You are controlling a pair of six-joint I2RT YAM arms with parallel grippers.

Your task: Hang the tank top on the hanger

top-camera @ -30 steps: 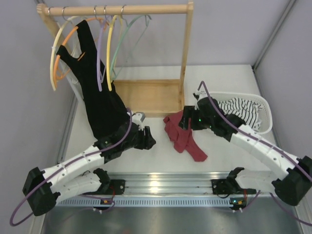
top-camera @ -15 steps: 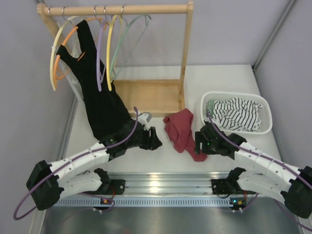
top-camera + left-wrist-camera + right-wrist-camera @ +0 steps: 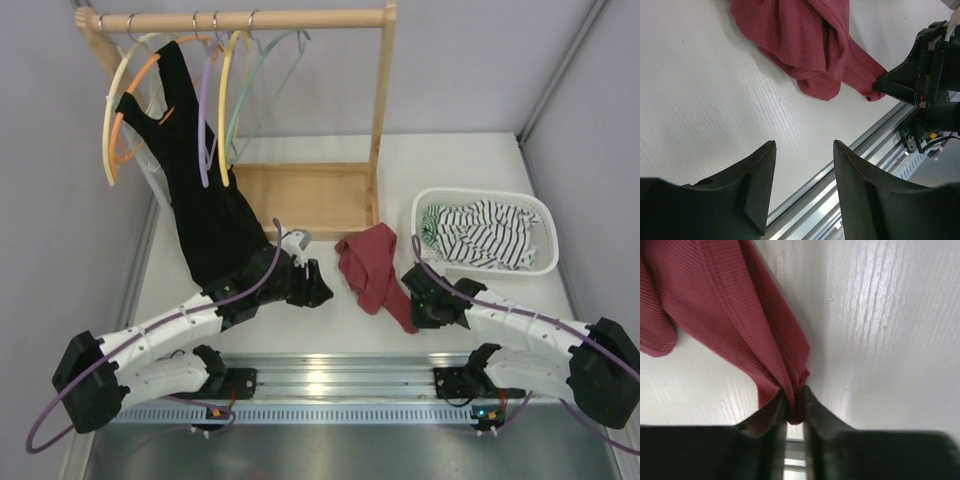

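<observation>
The maroon tank top [image 3: 370, 265] lies crumpled on the white table between the two arms, with a narrow tail trailing toward the near edge. My right gripper [image 3: 413, 316] is shut on the end of that tail; in the right wrist view the ribbed fabric [image 3: 735, 305] bunches between the fingertips of the gripper [image 3: 794, 399]. My left gripper [image 3: 320, 290] hovers just left of the tank top [image 3: 805, 40], and its jaws [image 3: 804, 145] stand open with nothing between them. The lavender hanger [image 3: 205, 120] hangs on the rack's rod, partly in front of a black garment.
A wooden rack [image 3: 380, 110] stands at the back with a black garment [image 3: 205, 215] and yellow [image 3: 224, 100], orange and pale green hangers. A white basket [image 3: 548, 265] holding striped cloth sits at the right. A metal rail [image 3: 330, 375] runs along the near edge.
My right gripper came from beside the basket down toward the near edge, then shut on the tank top's trailing end. The left gripper edged slightly right and stayed open.
</observation>
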